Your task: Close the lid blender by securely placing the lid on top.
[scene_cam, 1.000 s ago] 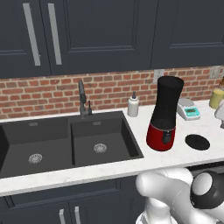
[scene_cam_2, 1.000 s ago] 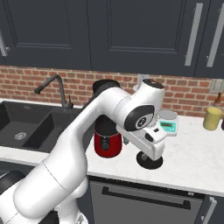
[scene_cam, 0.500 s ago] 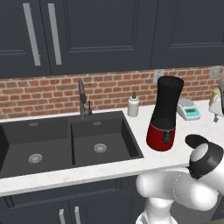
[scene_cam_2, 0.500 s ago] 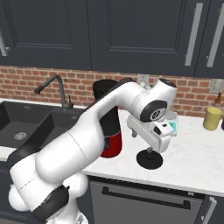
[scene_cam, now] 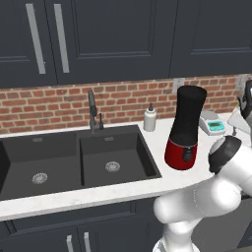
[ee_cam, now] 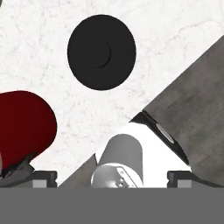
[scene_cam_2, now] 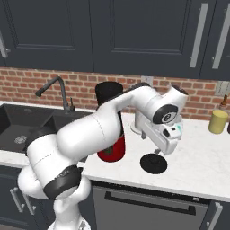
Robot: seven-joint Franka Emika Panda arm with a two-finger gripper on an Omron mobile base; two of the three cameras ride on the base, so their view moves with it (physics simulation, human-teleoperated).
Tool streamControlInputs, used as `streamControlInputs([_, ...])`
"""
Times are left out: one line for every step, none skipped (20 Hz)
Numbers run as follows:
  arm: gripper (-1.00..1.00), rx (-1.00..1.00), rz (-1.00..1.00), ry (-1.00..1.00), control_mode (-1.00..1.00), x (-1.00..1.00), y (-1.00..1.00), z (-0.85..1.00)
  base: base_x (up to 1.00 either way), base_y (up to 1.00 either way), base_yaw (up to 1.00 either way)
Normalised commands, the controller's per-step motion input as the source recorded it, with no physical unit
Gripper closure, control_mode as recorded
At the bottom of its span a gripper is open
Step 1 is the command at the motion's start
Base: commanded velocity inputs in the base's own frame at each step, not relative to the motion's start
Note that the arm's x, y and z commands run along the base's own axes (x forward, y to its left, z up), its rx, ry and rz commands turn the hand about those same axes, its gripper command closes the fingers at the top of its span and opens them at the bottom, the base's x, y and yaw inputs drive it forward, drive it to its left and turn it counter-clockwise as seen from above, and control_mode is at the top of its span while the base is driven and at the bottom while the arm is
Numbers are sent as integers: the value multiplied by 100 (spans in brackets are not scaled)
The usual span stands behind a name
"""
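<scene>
Lid (ee_cam: pixel 101 52): flat round black disc with a small raised knob at centre; lying flat on the white marbled surface (scene_cam_2: pixel 197 166), just right of the blender, near the front edge; also seen below the hand in the right base view (scene_cam_2: pixel 153 163).
Blender (scene_cam: pixel 185 127): tall black jar, flaring toward an open top, on a glossy red base; upright beside the sink (scene_cam: pixel 78 157); base showing as a red curve in the hand view (ee_cam: pixel 24 122).
Gripper (scene_cam_2: pixel 162 143): hanging above the lid, pointed down at the surface; not touching anything.
Fingers (ee_cam: pixel 41 176): spread wide, nothing between them; tips barely visible at the bottom of the hand view.
Lid, handling: judged light, rigid, thin; smooth top probably slippery; low profile leaves little edge to catch while lying flat.
Lid, hold point: the centre knob looks the likeliest place for a pinch; the rim appears wider than the spread would comfortably take.
Lid, risk: a shallow pinch on the knob could let the disc tilt or slip while being raised to the jar top.
Step in hand: lining up over the lid ahead of a descent; lid not yet lifted, jar still open.
Nearby: soap bottle (scene_cam: pixel 149 119) by the wall; scale (scene_cam: pixel 212 123) behind the blender; yellow jar (scene_cam_2: pixel 218 121) far right.
</scene>
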Motion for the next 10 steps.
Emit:
streamControlInputs([-100,2,-6,13,-100,59,-19,-25,0,0,0])
streamControlInputs([-100,1,-6,13,-100,62,-26,-21,0,0,0])
streamControlInputs([-100,2,-5,13,-100,48,-30,-16,0,0,0])
streamControlInputs([-100,3,-4,13,-100,37,-36,-14,0,0,0])
streamControlInputs([-100,3,-4,12,-100,25,-38,-18,0,0,0])
streamControlInputs([-100,2,-6,13,-100,14,-38,-29,0,0,0])
streamControlInputs([-100,3,-7,15,-100,1,-37,-34,0,0,0])
streamControlInputs([-100,2,-9,17,-100,0,-30,-42,0,0,0])
streamControlInputs([-100,2,-10,18,-100,0,-25,-43,0,0,0])
streamControlInputs([-100,5,-9,16,-100,0,-20,-31,0,0,0])
